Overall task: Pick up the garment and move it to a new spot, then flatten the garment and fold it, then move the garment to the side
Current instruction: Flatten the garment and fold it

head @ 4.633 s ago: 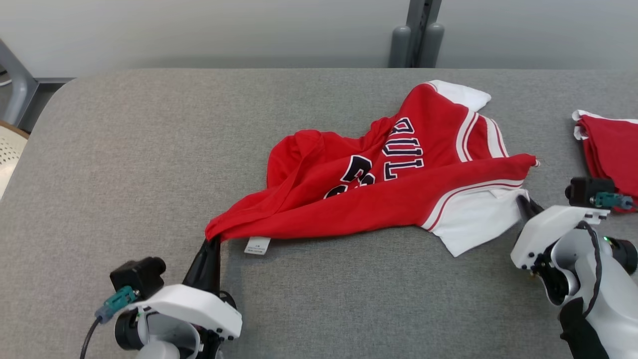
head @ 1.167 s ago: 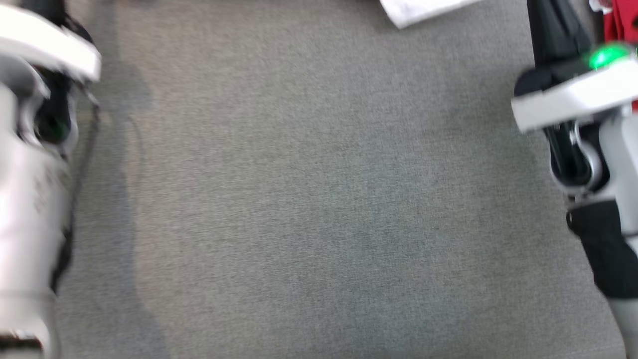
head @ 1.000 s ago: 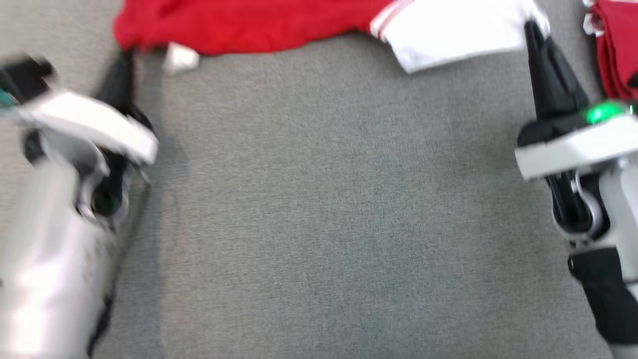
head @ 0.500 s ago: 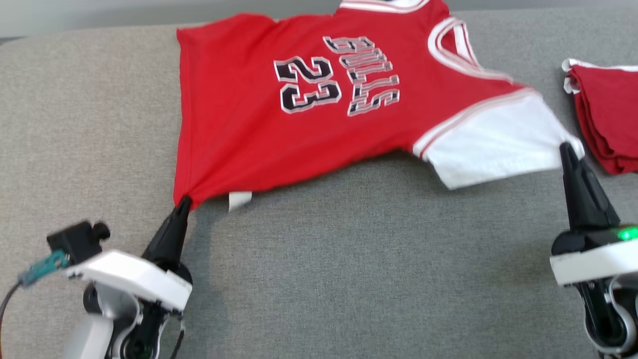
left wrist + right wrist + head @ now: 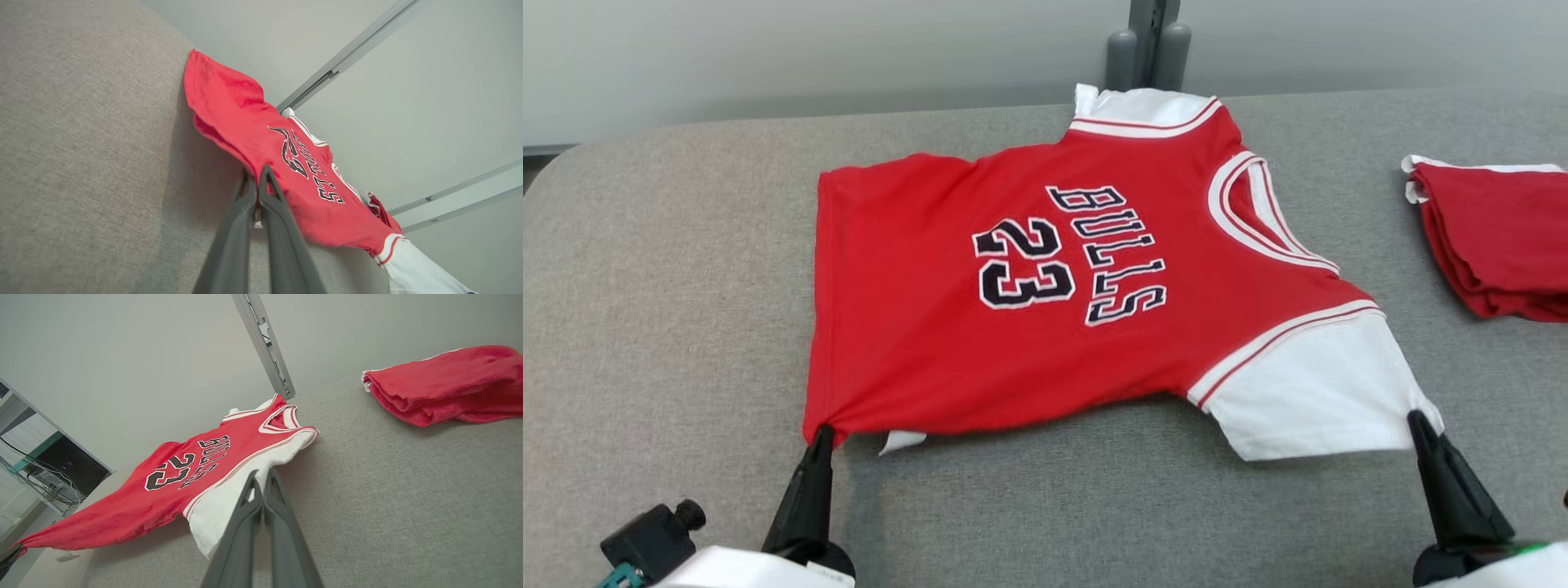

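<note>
Lying spread, print up, on the grey surface (image 5: 1094, 514), the red garment (image 5: 915, 327) stretches between both tools. The left tool (image 5: 822, 431) is pinched closed on its near hem corner, and the right tool (image 5: 1415, 420) is pinched closed on its white sleeve's corner. A folded red pile (image 5: 1494, 245) sits to the right.

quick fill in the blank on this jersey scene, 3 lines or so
The red jersey spread on the grey table bears the number ____.
The left gripper is shut on its red hem corner, and the right gripper is shut on its ____ sleeve.
In the head view, a folded red pile lies to the jersey's ____.
Missing words: 23; white; right
</note>
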Tool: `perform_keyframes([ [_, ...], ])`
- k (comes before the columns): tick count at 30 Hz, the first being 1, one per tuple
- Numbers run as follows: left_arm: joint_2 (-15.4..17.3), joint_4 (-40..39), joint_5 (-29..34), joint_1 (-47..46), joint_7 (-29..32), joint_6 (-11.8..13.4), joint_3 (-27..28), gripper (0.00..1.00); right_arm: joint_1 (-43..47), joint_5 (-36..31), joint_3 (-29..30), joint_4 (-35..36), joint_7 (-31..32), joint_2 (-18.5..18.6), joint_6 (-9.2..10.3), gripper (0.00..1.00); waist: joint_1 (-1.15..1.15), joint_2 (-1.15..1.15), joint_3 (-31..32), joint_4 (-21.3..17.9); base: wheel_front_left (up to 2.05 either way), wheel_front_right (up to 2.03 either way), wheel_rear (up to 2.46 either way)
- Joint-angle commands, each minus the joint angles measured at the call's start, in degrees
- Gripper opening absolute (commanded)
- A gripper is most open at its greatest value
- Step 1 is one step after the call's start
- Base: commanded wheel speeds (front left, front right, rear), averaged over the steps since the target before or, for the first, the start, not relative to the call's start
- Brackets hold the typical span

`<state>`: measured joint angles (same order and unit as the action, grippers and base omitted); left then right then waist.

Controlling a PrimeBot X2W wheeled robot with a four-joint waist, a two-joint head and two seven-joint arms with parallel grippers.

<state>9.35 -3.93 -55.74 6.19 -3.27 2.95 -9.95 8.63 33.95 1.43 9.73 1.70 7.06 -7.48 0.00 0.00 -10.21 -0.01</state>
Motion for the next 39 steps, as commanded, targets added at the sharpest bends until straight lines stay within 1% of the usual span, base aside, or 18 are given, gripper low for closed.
perform_keyframes([
  [1,0.1,-0.6,0.7,0.8,-0.4,0.2,-0.1,0.0,1.4,0.5,0.3,0.9,0.3,-0.1,-0.02,0.0,0.0,0.0,0.6,-0.7,0.0,0.0,0.0],
  [10,2.7,-7.0,2.4,6.5,-0.8,1.9,1.1,0.0,8.6,0.9,1.2,6.1,2.2,-1.4,-0.03,0.0,0.0,0.0,1.3,-2.9,0.0,0.0,0.0],
  [12,3.2,-8.4,2.5,7.4,-0.3,2.4,1.0,0.0,9.5,1.1,1.1,6.6,2.7,-1.7,-0.03,0.0,0.0,0.0,1.2,-3.1,0.0,0.0,0.0],
  [15,2.9,-9.0,1.8,8.1,0.5,2.9,0.6,0.0,9.8,2.0,0.3,5.9,3.5,-2.2,-0.03,0.0,0.0,0.0,1.2,-3.3,0.0,0.0,0.0],
  [18,2.4,-8.0,1.3,7.7,0.8,2.9,0.3,0.0,9.0,2.6,-0.5,4.4,3.7,-2.5,-0.03,0.0,0.0,0.0,1.2,-3.2,0.0,0.0,0.0],
  [23,1.5,-3.6,1.0,5.4,0.5,2.1,-0.4,0.0,5.8,3.9,-2.3,-1.2,2.1,-2.9,-0.03,0.0,0.0,0.0,1.5,-2.5,0.0,0.0,0.0],
  [30,0.0,0.5,-0.7,2.8,0.4,1.2,-0.5,0.0,2.4,5.0,-1.7,-4.7,-0.5,-2.8,-0.03,0.0,0.0,0.0,1.9,-1.5,0.0,0.0,0.0],
  [32,-0.4,1.9,-1.4,1.4,0.5,0.5,-0.4,0.0,0.7,5.3,-1.5,-5.7,-1.2,-2.8,-0.03,0.0,0.0,0.0,2.0,-1.2,0.0,0.0,0.0],
  [36,-1.6,5.7,-3.0,-3.1,0.9,-0.1,-0.1,0.0,-3.5,5.6,-1.8,-9.2,-2.0,-2.7,-0.03,0.0,0.0,0.0,1.8,-0.8,0.0,0.0,0.0],
  [39,-1.6,9.9,-1.8,-7.2,-0.4,-0.1,0.3,0.0,-8.1,4.8,-2.3,-12.8,-2.8,-2.8,-0.03,0.0,0.0,0.0,1.1,-0.8,0.0,0.0,0.0],
])
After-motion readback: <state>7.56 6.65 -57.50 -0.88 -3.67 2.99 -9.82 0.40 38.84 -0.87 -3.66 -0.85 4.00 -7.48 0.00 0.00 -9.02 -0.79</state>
